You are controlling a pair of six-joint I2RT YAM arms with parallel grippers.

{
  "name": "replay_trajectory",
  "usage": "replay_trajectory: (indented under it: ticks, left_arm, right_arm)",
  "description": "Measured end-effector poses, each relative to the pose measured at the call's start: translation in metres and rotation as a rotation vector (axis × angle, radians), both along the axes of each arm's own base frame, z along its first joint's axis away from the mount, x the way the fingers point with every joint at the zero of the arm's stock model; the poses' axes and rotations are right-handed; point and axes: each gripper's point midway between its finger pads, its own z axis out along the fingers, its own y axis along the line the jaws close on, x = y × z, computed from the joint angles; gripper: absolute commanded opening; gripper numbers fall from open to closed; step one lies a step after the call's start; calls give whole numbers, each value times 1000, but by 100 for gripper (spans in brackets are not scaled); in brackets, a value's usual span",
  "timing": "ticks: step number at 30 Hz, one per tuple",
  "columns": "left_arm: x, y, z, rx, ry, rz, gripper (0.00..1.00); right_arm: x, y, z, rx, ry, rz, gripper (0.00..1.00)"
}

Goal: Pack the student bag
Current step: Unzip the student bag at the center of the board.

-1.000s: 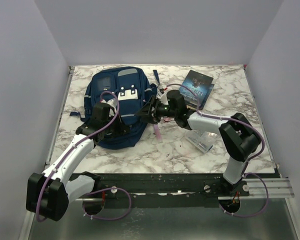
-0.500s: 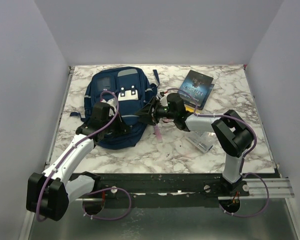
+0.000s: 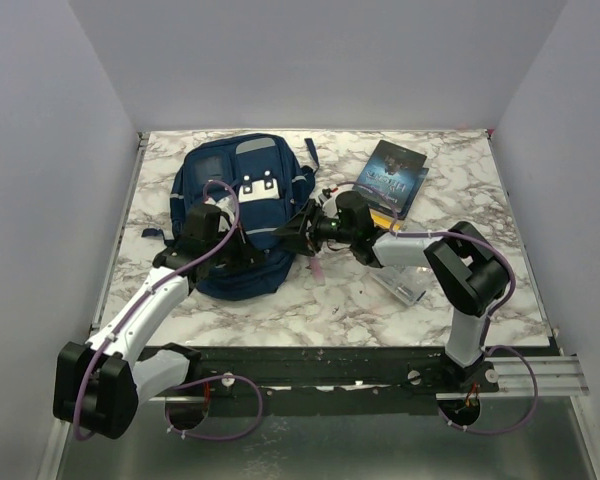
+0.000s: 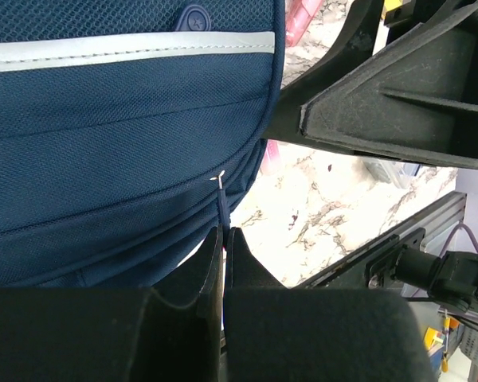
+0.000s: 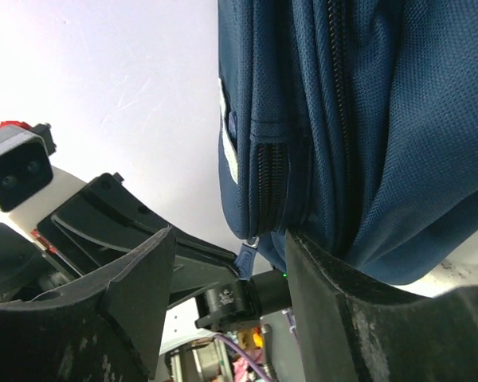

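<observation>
"Student bag (image 3: 242,190): where does it lie?"

"Flat on the marble worktop (image 3: 460,190), left of the middle toward the far side, front pockets and white clips facing up."

"And the left gripper (image 4: 224,235)?"

"At the bag's near edge, fingers pressed together on the zipper pull (image 4: 221,203) (a thin dark tab, seen from the left wrist view), which runs straight down between the tips."

"The right gripper (image 3: 290,232)?"

"Held up at the bag's right side, jaws apart. In its own wrist view the bag's rounded corner fills the gap and rests against one finger; nothing is clamped."

"Anything else on the worktop?"

"A dark book (image 3: 393,176) at the far right, well apart from the bag. A pink pen (image 3: 317,266) lies just beside the bag's right edge, under the right arm, and a clear pouch (image 3: 405,280) sits nearer the right arm's base."
</observation>
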Motion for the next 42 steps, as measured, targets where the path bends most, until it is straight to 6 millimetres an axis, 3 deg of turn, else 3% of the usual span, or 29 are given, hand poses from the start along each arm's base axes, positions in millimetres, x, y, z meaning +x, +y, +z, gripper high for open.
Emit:
replay_trajectory:
  ticks: [4,11,16,25,28,31,40,42]
  left_arm:
    - [0,-1,-1,-2,4,-3,0]
    - [0,0,-7,3,18,-2,0]
    - [3,3,-13,24,29,20,1]
    - [17,5,-22,55,34,87,38]
    - [22,5,-20,50,18,108,40]
    - [25,5,-18,49,7,120,38]
    - [30,15,-26,100,3,169,0]
    - [31,17,-28,110,3,180,0]
  right_arm:
    - [2,4,3,9,3,2,41]
    - [2,15,-2,7,15,12,34]
    - [2,19,-1,4,6,5,2]
    - [0,25,2,11,10,2,0]
    - [0,26,2,11,15,-6,1]
    - [2,26,2,11,18,-15,1]
    - [5,26,4,22,29,-37,0]
    - [6,28,4,25,33,-45,2]
